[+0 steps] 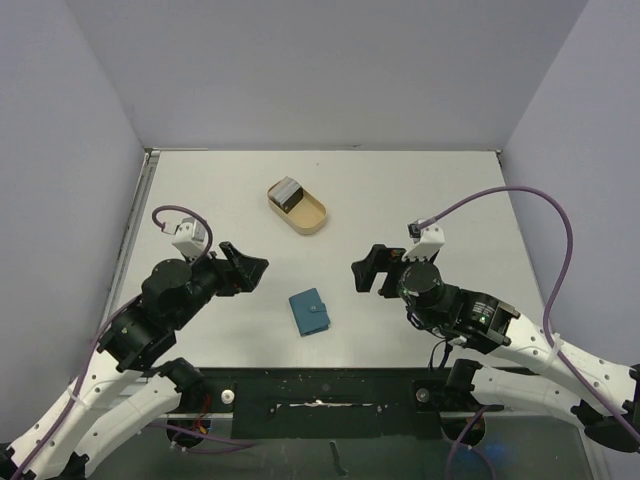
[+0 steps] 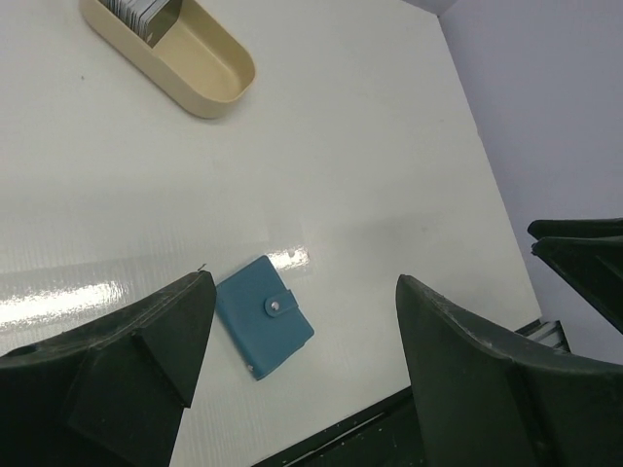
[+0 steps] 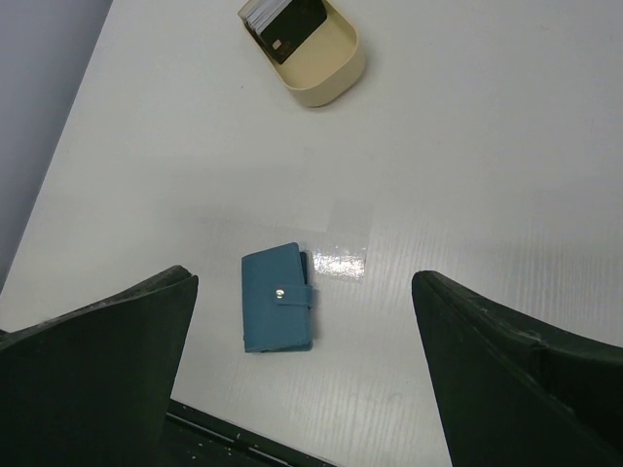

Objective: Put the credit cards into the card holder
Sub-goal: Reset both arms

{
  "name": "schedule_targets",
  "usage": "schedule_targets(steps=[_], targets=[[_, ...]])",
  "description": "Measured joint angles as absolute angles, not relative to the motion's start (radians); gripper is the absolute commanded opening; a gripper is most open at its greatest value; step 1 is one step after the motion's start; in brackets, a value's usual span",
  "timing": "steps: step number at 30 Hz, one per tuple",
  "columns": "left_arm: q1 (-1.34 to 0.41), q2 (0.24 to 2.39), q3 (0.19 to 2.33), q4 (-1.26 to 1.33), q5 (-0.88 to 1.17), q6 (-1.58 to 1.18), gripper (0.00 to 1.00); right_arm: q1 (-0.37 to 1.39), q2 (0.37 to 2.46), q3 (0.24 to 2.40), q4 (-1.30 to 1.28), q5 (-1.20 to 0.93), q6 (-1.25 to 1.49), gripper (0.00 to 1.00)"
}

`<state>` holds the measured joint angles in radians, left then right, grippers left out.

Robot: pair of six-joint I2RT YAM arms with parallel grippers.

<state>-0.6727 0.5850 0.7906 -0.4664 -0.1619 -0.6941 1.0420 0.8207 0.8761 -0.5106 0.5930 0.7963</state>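
The teal card holder (image 1: 310, 312) lies snapped closed, flat on the white table near its front edge, also seen in the left wrist view (image 2: 264, 314) and the right wrist view (image 3: 277, 309). The credit cards (image 1: 287, 192) stand as a stack in the far end of a tan oblong tray (image 1: 305, 214), with a dark card in front (image 3: 295, 24) and pale ones behind (image 2: 141, 10). My left gripper (image 1: 250, 268) hangs open to the left of the holder, with nothing between its jaws. My right gripper (image 1: 366, 270) hangs open to the holder's right, also with nothing in it.
Grey walls close in the table on the left, back and right. A dark rail (image 1: 320, 385) runs along the near edge between the arm bases. Purple cables loop over both arms.
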Motion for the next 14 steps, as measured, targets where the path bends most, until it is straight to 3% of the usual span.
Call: schedule_targets(steps=[14], targets=[[-0.672, 0.589, 0.762, -0.452, -0.152, -0.725, 0.74, 1.042, 0.799, 0.846, -0.511, 0.594, 0.862, 0.98]])
